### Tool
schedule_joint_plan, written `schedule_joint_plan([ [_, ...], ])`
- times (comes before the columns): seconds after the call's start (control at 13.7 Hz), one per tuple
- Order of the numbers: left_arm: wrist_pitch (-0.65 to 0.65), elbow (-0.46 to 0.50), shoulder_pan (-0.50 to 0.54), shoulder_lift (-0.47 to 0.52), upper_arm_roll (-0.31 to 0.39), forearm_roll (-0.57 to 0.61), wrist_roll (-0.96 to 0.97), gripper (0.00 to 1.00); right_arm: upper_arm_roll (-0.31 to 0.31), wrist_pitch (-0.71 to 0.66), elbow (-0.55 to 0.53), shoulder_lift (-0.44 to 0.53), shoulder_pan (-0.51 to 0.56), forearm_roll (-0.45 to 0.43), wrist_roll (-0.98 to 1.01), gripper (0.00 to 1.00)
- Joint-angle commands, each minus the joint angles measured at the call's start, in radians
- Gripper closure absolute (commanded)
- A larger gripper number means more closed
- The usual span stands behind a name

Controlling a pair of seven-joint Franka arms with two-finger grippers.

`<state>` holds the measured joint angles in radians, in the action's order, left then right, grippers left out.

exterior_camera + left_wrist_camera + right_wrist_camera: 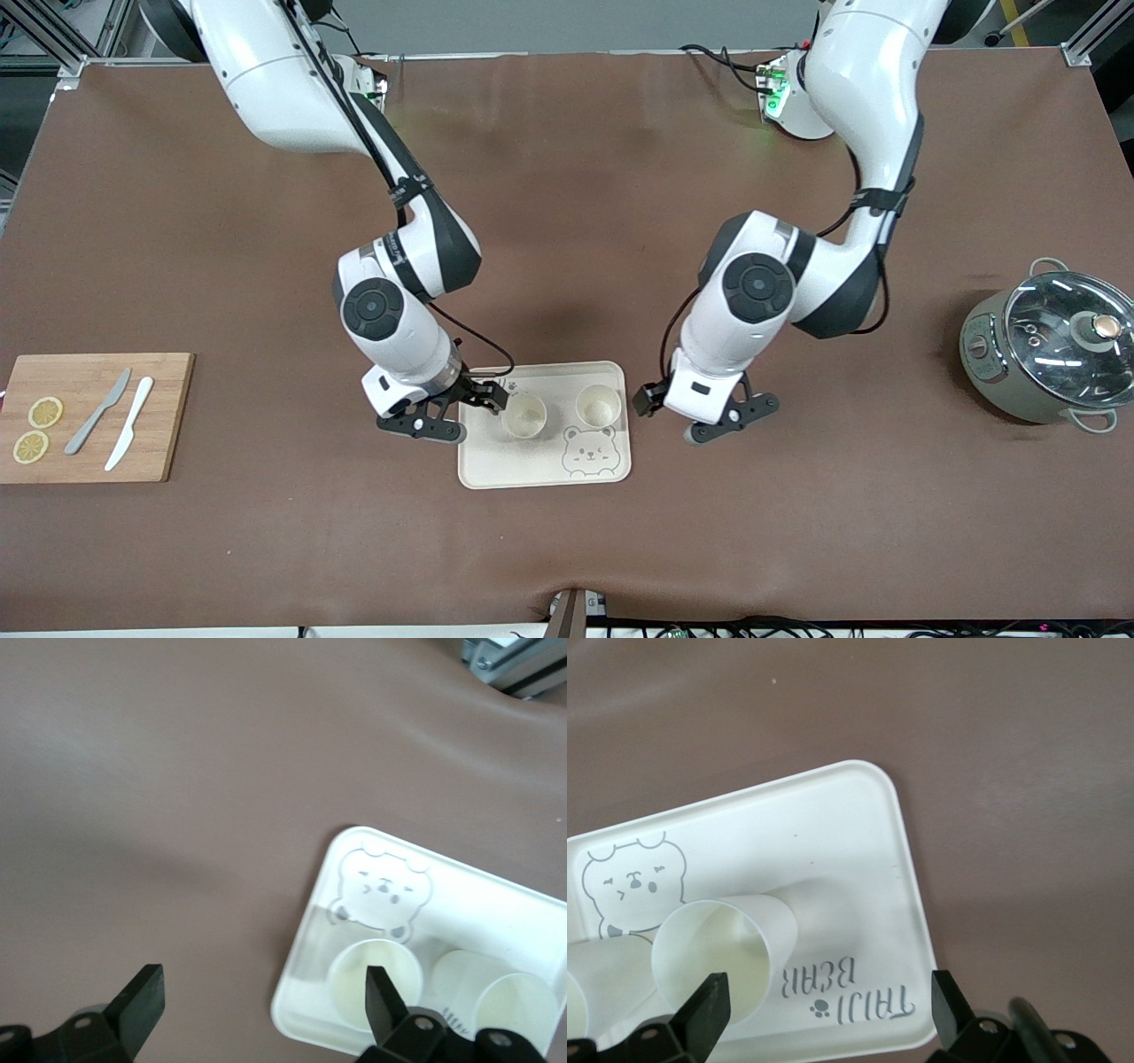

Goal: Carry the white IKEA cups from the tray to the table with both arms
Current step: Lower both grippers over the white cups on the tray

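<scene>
Front view: brown table (567, 549); both cups (524, 416) (598, 406) stand on the bear tray (496, 470), free of the spread-fingered right gripper (478, 403) and left gripper (642, 403).

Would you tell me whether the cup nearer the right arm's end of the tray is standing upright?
Upright. The cup stands on the bear tray with its round rim facing up, and its hollow inside shows from above.

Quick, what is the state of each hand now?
Left hand: open, holding nothing, beside the tray.
Right hand: open, holding nothing, over the tray's edge.
</scene>
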<state>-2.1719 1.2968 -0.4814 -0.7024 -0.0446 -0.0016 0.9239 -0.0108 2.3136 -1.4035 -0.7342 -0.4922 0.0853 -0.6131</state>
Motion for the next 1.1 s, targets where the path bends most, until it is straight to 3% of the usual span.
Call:
schedule_joint_plan([
  [0.0,-0.066,-0.019,-0.032,-0.048,0.015,-0.003,0.047,0.0,-0.009,0.039,0.034,-0.053,-0.019,0.005,-0.019,0.0],
  [0.44,-0.14,-0.019,-0.089,-0.121,0.022,-0.001,0.078,0.0,-0.009,0.153,0.035,-0.126,-0.028,0.004,-0.017,0.0],
  [1.02,-0.172,-0.019,-0.134,-0.18,0.054,-0.001,0.105,0.03,-0.009,0.194,0.049,-0.154,-0.037,0.005,-0.02,0.0],
])
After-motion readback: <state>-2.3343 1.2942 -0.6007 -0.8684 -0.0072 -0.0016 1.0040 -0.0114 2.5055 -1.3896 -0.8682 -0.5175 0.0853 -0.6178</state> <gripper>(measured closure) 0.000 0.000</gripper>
